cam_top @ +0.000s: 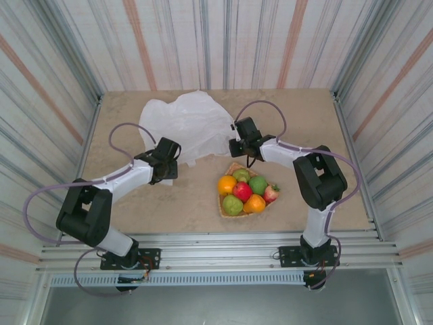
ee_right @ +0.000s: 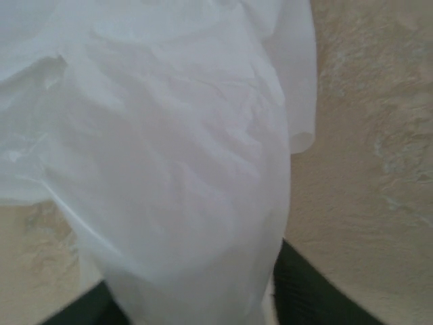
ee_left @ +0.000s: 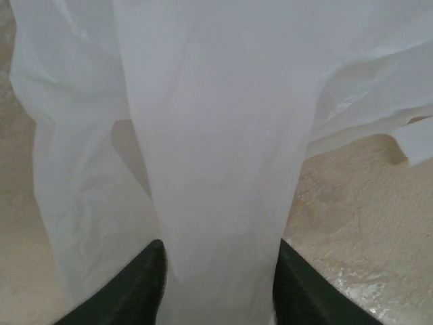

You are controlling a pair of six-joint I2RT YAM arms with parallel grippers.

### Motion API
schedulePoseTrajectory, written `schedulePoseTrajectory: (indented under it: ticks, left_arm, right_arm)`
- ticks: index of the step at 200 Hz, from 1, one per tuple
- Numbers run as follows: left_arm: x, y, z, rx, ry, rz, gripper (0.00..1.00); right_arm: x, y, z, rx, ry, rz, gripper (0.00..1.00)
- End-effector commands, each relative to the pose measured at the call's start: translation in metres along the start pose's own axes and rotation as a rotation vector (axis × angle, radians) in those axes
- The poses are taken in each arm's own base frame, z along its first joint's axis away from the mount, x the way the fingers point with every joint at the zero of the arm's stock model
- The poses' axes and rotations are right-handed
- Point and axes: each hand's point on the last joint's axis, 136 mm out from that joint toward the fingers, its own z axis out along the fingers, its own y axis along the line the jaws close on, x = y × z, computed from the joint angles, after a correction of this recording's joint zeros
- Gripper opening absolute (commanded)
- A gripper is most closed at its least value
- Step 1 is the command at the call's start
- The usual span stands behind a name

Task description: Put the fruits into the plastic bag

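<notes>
Left gripper [ee_left: 220, 271] and right gripper [ee_right: 196, 298] are each partway open around film of the plastic bag [cam_top: 189, 125], crumpled far-middle on the table [cam_top: 304, 122]. The fruits [cam_top: 245, 193] sit piled in the woven tray [cam_top: 222, 212], nearer and right.

I see a white translucent plastic bag [ee_left: 216, 135] between my black jaws. Fruits [cam_top: 245, 193] beside the right jaws: orange, green, red. Tan woven tray [cam_top: 232, 166]. Table [cam_top: 304, 135] mottled beige. Walls [cam_top: 203, 40] striped grey, white, rust.

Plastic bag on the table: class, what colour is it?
The plastic bag is translucent white, shown best in the top external view.
</notes>
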Motion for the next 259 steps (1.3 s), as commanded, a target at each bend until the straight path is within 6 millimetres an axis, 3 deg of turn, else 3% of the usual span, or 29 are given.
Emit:
schedulePoseTrajectory:
  ticks: [1,15,39,61,98,109,129,154,180,213,259]
  left_arm:
    - [-0.009,-0.006,-0.01,0.062,-0.068,-0.03,0.3]
    - [-0.012,-0.009,-0.021,0.115,-0.117,-0.06,0.24]
    - [-0.015,-0.004,-0.044,0.162,-0.2,-0.117,0.25]
    - [-0.023,0.005,-0.071,0.172,-0.274,-0.141,0.55]
    - [-0.05,0.012,-0.119,0.198,-0.443,-0.112,0.91]
    - [-0.06,0.005,-0.131,0.228,-0.484,-0.08,0.98]
    - [-0.079,-0.021,-0.142,0.283,-0.528,0.02,0.99]
    - [-0.101,-0.064,-0.14,0.31,-0.522,0.181,0.97]
    - [-0.118,-0.102,-0.117,0.304,-0.498,0.323,0.96]
    - [-0.137,-0.114,-0.082,0.204,-0.458,0.372,0.94]
    - [-0.157,-0.124,-0.07,0.203,-0.475,0.37,0.78]
  right_arm:
    - [-0.035,-0.007,-0.015,0.058,-0.103,-0.024,0.3]
    - [-0.049,-0.008,-0.029,0.077,-0.149,-0.06,0.19]
    - [-0.077,0.002,-0.064,0.071,-0.249,-0.151,0.11]
    - [-0.095,0.014,-0.094,0.046,-0.306,-0.219,0.05]
    - [-0.113,0.023,-0.126,0.013,-0.339,-0.253,0.03]
    - [-0.116,0.025,-0.13,-0.002,-0.353,-0.258,0.03]
    - [-0.12,0.029,-0.135,-0.029,-0.355,-0.266,0.03]
    - [-0.124,0.031,-0.139,-0.052,-0.344,-0.267,0.02]
    - [-0.126,0.031,-0.14,-0.077,-0.336,-0.252,0.02]
    - [-0.127,0.029,-0.141,-0.103,-0.322,-0.236,0.03]
    - [-0.122,0.027,-0.137,-0.109,-0.299,-0.242,0.03]
